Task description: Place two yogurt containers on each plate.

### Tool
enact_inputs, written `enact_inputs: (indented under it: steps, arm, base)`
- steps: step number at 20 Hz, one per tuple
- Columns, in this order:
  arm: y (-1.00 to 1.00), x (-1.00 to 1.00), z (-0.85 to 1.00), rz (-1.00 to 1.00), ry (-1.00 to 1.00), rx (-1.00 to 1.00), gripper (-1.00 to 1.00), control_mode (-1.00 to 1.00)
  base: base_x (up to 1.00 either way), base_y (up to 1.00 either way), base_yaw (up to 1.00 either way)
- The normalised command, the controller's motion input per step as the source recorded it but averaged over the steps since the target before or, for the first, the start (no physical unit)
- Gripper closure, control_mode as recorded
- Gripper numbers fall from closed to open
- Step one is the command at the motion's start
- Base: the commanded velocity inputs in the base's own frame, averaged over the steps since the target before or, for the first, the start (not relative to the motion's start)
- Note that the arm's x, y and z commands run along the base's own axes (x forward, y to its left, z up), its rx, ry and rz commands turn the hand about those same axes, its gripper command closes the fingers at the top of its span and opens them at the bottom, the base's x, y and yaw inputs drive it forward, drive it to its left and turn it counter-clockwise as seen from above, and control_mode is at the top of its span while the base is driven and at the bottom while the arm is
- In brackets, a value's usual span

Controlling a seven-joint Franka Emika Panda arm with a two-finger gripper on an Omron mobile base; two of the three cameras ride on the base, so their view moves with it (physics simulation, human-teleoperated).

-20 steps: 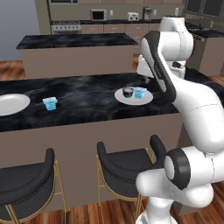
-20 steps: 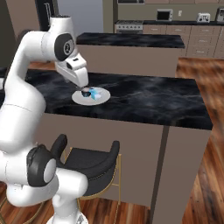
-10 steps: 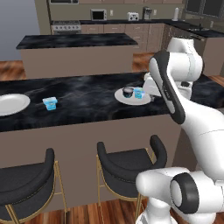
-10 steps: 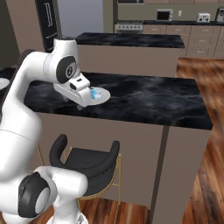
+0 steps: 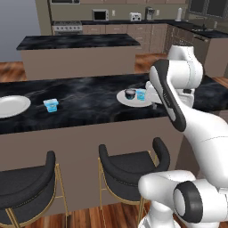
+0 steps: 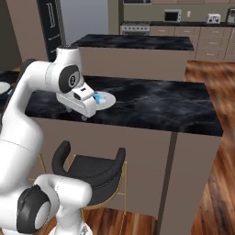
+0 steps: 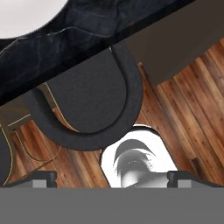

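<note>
Dark marble bench (image 5: 89,95) carrying a near plate (image 5: 133,99) with one dark cup (image 5: 129,94) and one light blue cup (image 5: 140,94) side by side. Left of that plate, a lone blue cup (image 5: 50,105); farther left, a second plate (image 5: 11,106). End effector (image 6: 77,113) spread, empty, just beside the near plate. Black stools (image 5: 129,167) below; wood floor (image 6: 215,183).

Two plates (image 5: 13,106) (image 5: 133,99), three yogurt containers (image 5: 50,105) (image 5: 130,94) (image 5: 141,94), two bar stools (image 5: 129,167) (image 5: 24,187)
</note>
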Motion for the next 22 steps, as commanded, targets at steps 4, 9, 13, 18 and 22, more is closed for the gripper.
enact_inputs:
  steps: [4, 9, 13, 18, 22]
  arm:
    - [0.00, -0.04, 0.00, 0.00, 0.00, 0.00, -1.00, -1.00]
    - [0.00, 0.00, 0.00, 0.00, 0.00, 0.00, -1.00, 1.00]
    - [0.00, 0.00, 0.00, 0.00, 0.00, 0.00, -1.00, 1.00]
    - [0.00, 0.00, 0.00, 0.00, 0.00, 0.00, -1.00, 1.00]
    - [0.00, 0.00, 0.00, 0.00, 0.00, 0.00, -1.00, 1.00]
  base:
    - [0.00, 0.00, 0.00]
    - [-0.27, 0.34, 0.04]
    - [-0.44, 0.94, 0.07]
    - [-0.53, 1.00, 0.02]
    - [-0.24, 1.00, 0.00]
